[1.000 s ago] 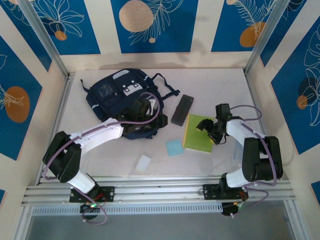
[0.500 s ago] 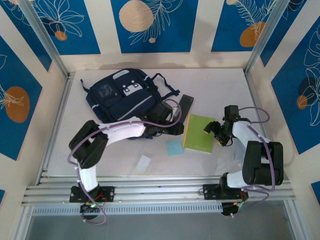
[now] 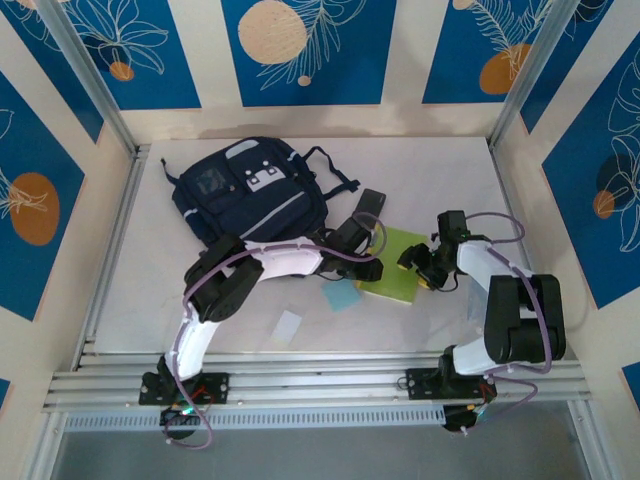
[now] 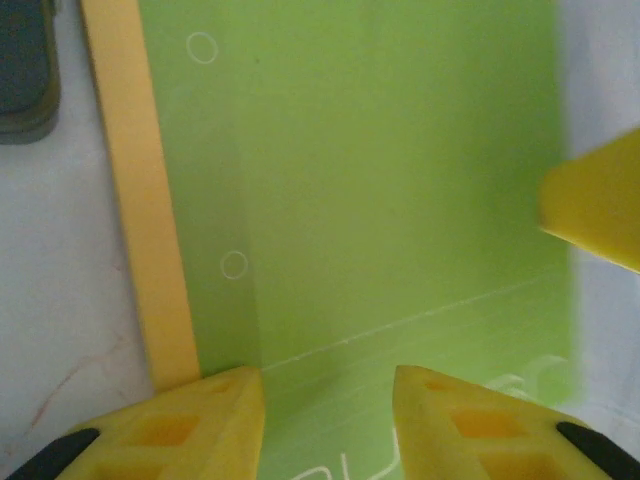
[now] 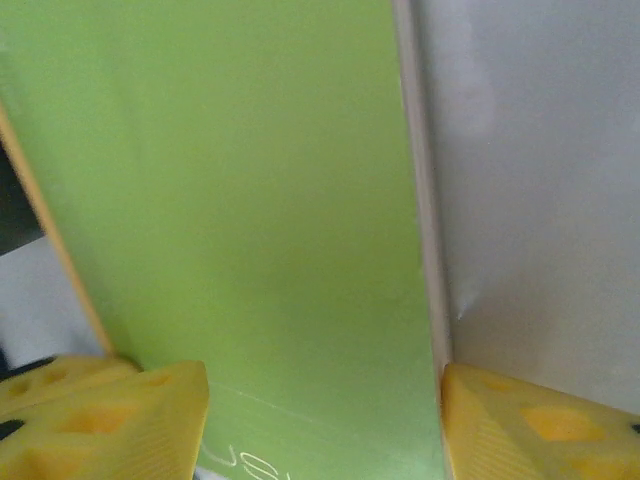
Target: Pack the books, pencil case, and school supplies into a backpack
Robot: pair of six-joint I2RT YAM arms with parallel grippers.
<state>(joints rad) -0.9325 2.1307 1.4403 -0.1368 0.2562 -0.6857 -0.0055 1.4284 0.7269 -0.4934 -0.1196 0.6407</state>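
Lime green book [image 3: 398, 268] flat on the table [image 3: 140, 270], right of centre, its cover plain but for a few faint white lines. It sat on top of the yellow-orange book [image 4: 140, 200], which showed as just a strip along one long edge. The left arm stretched far across, elbow bent and forearm running rightward, and the left gripper [image 3: 362, 262] hung low over the book's left side with its yellow fingers [image 4: 210, 420] a modest gap apart and nothing between them. The right arm was folded in tight. The right gripper [image 3: 418, 268] was at the opposite edge, its jaws spread wide over the green cover and gripping nothing. One of its fingertips [image 4: 600, 210] poked into the left wrist view. The black pencil case [image 3: 372, 203] lay just behind the books, the navy backpack [image 3: 250, 190] further left, and the light-blue pad [image 3: 342, 297] and white piece [image 3: 288, 326] nearer the front.
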